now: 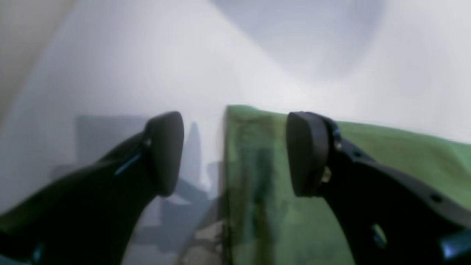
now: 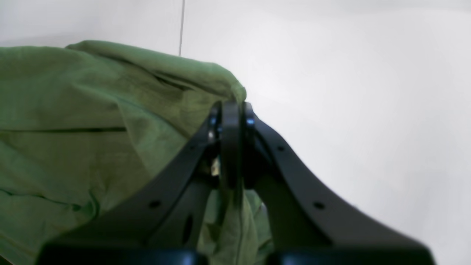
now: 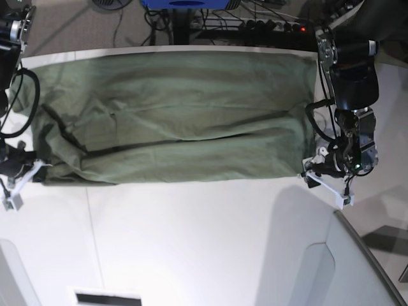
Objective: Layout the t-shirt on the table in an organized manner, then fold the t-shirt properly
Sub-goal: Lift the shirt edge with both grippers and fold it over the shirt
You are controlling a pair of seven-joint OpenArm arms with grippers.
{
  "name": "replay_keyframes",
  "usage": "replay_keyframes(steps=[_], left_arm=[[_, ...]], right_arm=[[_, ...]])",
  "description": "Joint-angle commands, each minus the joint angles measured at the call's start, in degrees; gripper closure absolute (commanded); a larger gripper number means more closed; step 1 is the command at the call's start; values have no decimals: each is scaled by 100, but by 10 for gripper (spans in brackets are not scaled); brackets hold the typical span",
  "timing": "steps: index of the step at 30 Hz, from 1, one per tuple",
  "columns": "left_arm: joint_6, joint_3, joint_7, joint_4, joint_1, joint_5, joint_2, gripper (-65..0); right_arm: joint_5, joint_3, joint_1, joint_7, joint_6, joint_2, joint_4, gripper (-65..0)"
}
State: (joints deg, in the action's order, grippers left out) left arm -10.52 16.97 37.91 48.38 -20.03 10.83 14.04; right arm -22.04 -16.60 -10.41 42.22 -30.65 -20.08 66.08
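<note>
The olive-green t-shirt (image 3: 178, 121) lies as a long band across the far half of the white table (image 3: 191, 242), with creases along its length. My left gripper (image 1: 235, 154) is open at the shirt's end on the base view's right (image 3: 312, 172). One finger (image 1: 307, 154) hovers over the cloth (image 1: 386, 158) and the other (image 1: 165, 151) over bare table, with the shirt's edge between them. My right gripper (image 2: 232, 147) is shut on a bunched edge of the t-shirt (image 2: 73, 110) at the opposite end (image 3: 29, 169), and cloth hangs between its fingers.
A grey angled panel (image 3: 357, 268) rises at the near right corner. A thin dark seam (image 3: 92, 236) runs across the tabletop. Cables and a blue object (image 3: 185, 3) sit beyond the far edge. A dark strip (image 3: 105, 298) lies at the near edge.
</note>
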Motion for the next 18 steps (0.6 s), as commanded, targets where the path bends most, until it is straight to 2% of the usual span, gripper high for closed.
replay_keyframes(steps=[1, 8, 18], left_arm=[[-16, 4, -156, -78, -190, 38, 112, -421], [-51, -5, -710, -957, -436, 38, 121, -420], [-60, -14, -754, -939, -348, 38, -99, -415]], right_arm=[[-51, -23, -115, -103, -16, -142, 86, -8], [-51, -23, -115, -112, -16, -142, 86, -8], [-51, -23, -123, -121, -16, -142, 86, -8]])
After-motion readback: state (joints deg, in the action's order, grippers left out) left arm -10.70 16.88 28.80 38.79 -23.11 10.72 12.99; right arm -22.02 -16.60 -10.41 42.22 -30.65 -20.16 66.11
